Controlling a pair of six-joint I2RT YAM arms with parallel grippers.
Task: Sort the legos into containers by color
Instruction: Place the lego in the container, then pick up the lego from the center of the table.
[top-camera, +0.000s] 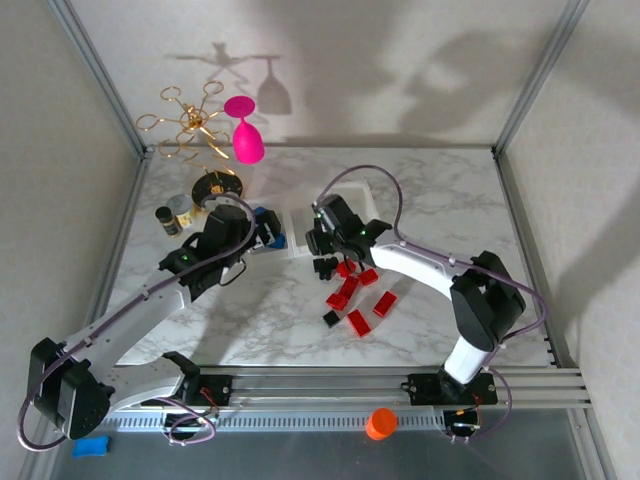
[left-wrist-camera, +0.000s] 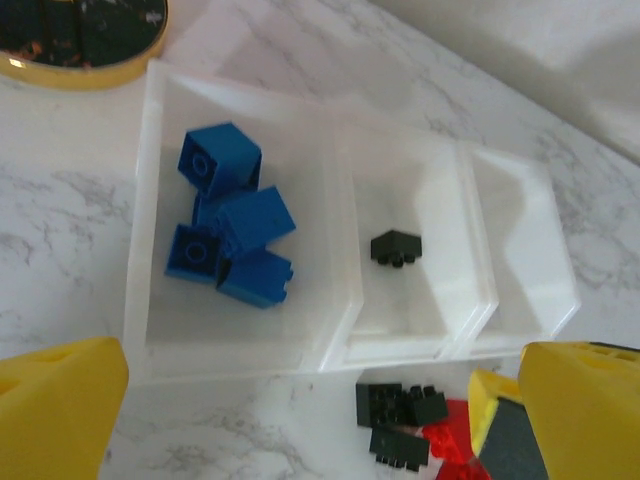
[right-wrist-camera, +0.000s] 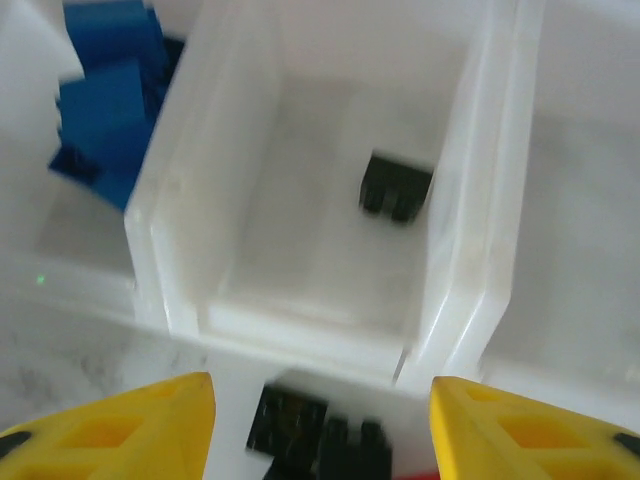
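The containers form one low translucent tray of three compartments. Several blue legos lie in its left compartment, one black lego lies in the middle one, and the right one holds nothing. My left gripper hangs open above the tray's near edge. My right gripper is open at the middle compartment's front wall, over loose black legos on the marble; nothing is between its fingers. Red legos lie scattered nearer the arms.
A gold round stand base, a gold wire rack and a pink glass stand at the back left, with a small dark jar beside them. An orange cap and a blue block lie off the marble.
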